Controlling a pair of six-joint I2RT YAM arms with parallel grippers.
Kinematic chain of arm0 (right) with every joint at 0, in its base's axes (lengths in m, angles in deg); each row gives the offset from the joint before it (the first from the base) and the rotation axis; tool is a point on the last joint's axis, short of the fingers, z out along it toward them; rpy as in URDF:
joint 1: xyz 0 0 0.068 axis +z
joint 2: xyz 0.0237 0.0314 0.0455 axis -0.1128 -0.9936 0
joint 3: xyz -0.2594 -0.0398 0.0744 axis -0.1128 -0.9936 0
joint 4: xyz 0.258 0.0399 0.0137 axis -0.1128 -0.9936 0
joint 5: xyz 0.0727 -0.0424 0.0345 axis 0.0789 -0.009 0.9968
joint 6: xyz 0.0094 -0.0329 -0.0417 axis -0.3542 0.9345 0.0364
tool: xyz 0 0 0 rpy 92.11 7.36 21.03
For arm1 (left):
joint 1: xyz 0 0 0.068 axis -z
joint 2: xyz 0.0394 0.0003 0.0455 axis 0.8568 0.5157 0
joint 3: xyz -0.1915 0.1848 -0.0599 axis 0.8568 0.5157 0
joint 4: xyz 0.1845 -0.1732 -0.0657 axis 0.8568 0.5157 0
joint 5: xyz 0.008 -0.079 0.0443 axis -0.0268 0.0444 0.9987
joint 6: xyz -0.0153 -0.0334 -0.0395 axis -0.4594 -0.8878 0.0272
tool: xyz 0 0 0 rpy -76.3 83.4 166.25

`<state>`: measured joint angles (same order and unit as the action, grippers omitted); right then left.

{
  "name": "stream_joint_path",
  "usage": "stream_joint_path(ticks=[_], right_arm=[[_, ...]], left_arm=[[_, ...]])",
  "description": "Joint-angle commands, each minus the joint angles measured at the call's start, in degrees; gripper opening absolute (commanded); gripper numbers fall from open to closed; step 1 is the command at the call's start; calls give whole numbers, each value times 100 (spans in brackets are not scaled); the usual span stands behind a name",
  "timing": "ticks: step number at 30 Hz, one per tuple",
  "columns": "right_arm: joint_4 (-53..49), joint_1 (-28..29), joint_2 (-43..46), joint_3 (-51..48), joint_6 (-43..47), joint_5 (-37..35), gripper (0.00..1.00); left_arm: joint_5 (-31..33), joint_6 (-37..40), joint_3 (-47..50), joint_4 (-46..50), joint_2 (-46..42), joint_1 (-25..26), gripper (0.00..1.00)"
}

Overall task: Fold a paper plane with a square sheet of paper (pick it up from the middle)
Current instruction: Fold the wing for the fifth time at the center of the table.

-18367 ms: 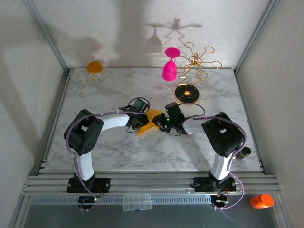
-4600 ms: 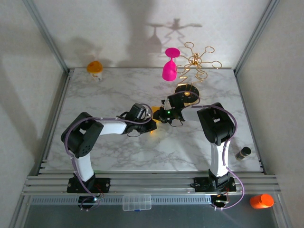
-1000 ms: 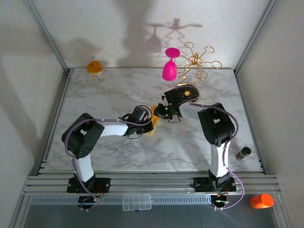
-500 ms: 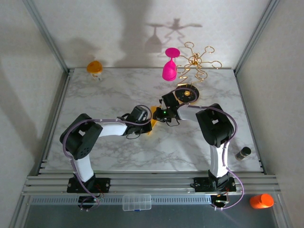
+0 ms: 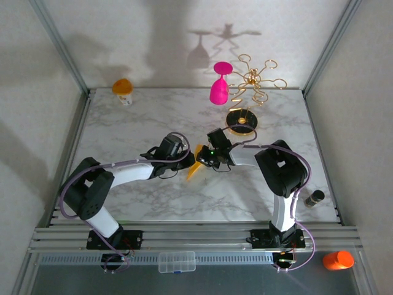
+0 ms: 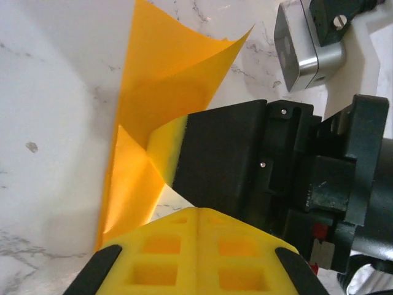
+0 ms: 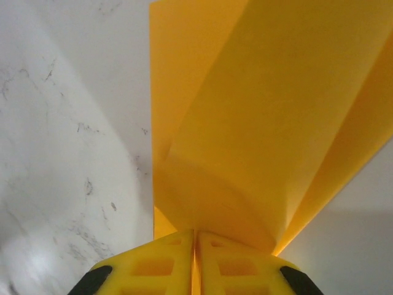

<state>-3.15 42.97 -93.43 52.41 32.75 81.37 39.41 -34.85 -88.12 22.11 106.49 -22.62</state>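
The paper plane (image 5: 193,169), a folded yellow-orange sheet with a narrow pointed end, stands up from the marble table (image 5: 141,117) near its middle. My right gripper (image 5: 204,158) is shut on the fold, and a thin edge of paper shows between its pads. In the right wrist view the layers of the paper plane (image 7: 258,110) fan upward from the right gripper (image 7: 195,233). My left gripper (image 5: 183,161) sits just left of the paper, shut with nothing in it. In the left wrist view the left gripper (image 6: 199,210) has its pads pressed together beside the paper plane (image 6: 166,80) and the right arm's black fingers (image 6: 227,153).
A pink goblet (image 5: 219,89) and a gold rack (image 5: 252,83) on a round black base (image 5: 241,121) stand at the back. An orange-topped white cup (image 5: 123,89) is at the back left. A small dark bottle (image 5: 315,198) lies by the right edge.
The left arm has raised its gripper a little, keeping it close beside the paper. The right gripper has stayed nearly in place with the paper, whose pointed end now shows more.
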Motion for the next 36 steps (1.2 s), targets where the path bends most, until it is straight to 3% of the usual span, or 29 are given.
stream_joint_path(ticks=[1, 12, 20, 23, 29, 36], right_arm=[[-172, 94, -8, -262, -653, 143, 13], [-47, 78, -33, -364, -861, 259, 12], [-234, 48, 26, -308, -703, 160, 12], [-408, 13, 72, -147, -319, -22, 13], [-486, -36, 583, 170, 1446, -706, 11], [-409, -39, 429, 220, 2105, -490, 10]], left_arm=[[-151, -548, 222, -505, 186, 47, 0], [-183, -738, 370, -581, 659, 101, 0], [39, -525, 247, -68, 868, 84, 0], [239, -361, 211, 216, 885, 76, 0], [319, -125, 239, 477, 1013, 31, 0], [323, -13, 212, 619, 1044, 3, 0]])
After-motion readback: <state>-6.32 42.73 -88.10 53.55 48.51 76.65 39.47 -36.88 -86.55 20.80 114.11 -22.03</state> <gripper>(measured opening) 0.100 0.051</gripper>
